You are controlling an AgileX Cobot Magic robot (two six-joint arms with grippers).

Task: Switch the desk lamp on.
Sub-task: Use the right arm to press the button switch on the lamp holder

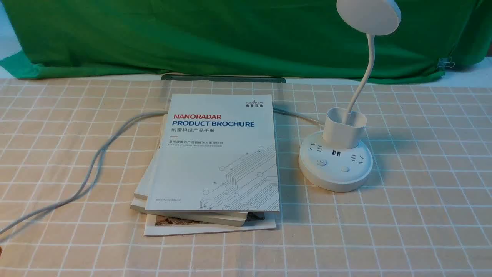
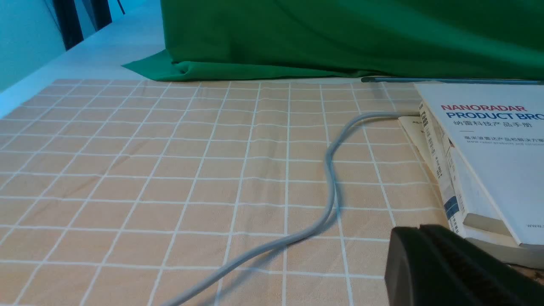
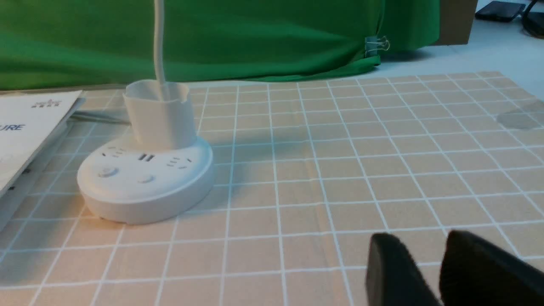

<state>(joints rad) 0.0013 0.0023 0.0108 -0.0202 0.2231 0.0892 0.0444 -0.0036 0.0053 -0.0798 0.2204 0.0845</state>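
Observation:
The desk lamp (image 1: 335,166) stands right of centre on the checked tablecloth. It is white, with a round base, a cup-shaped holder (image 1: 343,129), a thin neck (image 1: 365,73) and a disc head (image 1: 369,15) at the top edge. Two round buttons (image 1: 321,162) (image 1: 344,169) sit on the front of the base. The right wrist view shows the lamp (image 3: 144,182) well away from my right gripper (image 3: 425,244), which is open with only cloth between its fingers. My left gripper (image 2: 418,229) is shut and empty, beside the books. Neither gripper shows in the front view.
A stack of brochures (image 1: 215,154) lies left of the lamp. A grey cable (image 1: 96,157) runs from under the stack off to the front left. Green cloth (image 1: 230,38) hangs along the back, held by a binder clip (image 3: 377,43).

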